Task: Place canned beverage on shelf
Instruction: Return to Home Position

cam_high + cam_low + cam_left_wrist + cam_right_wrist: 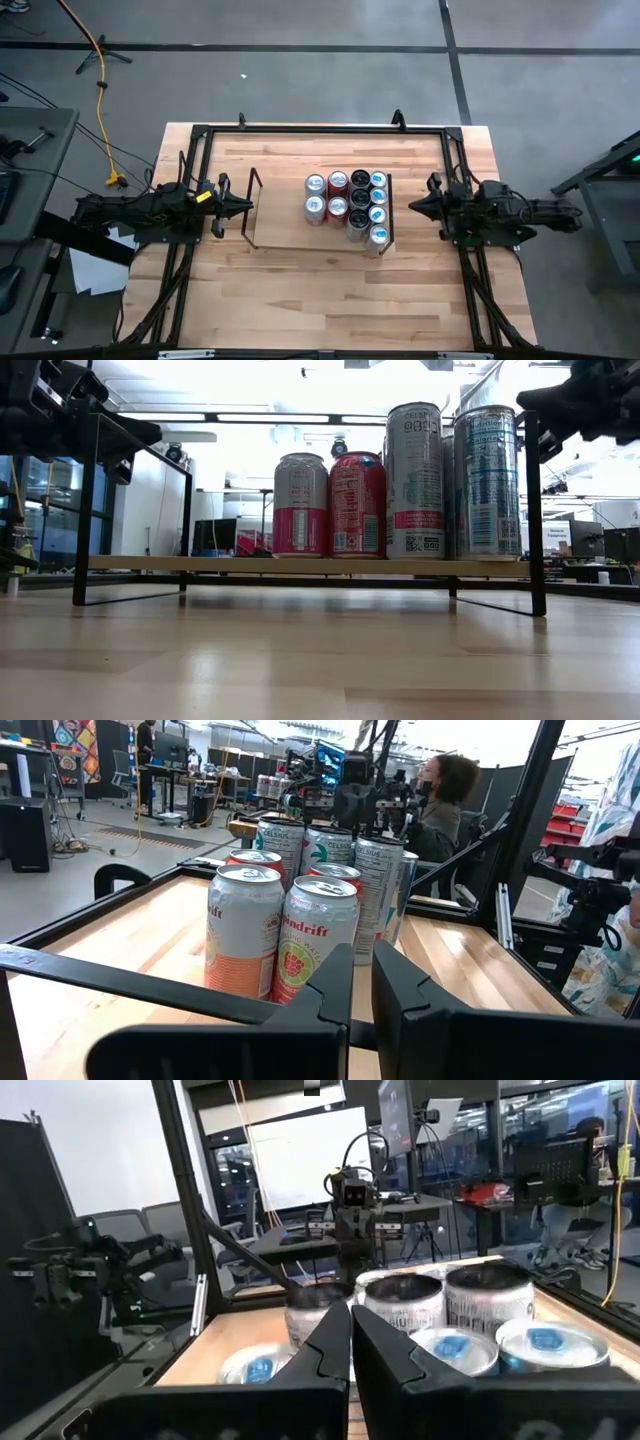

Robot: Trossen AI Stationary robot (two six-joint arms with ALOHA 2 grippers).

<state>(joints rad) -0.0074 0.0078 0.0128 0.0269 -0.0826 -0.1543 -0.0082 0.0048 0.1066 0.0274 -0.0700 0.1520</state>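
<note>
Several canned beverages (348,205) stand upright on their bases, packed together on the right half of the shelf (285,232), a low light-wood board with black wire frames at both short ends. The low view shows the cans (400,480) on the board (200,563). My left gripper (249,207) hovers shut at the shelf's left end, pointing level at the cans (290,930). My right gripper (414,205) hovers shut just beyond the shelf's right end, facing the cans (450,1325). Neither gripper touches anything.
Black metal rails (320,130) frame the wood-plank tabletop (320,300). The left wire frame (150,985) crosses right in front of my left gripper. A person (440,800) sits beyond the table's right side, behind the right arm.
</note>
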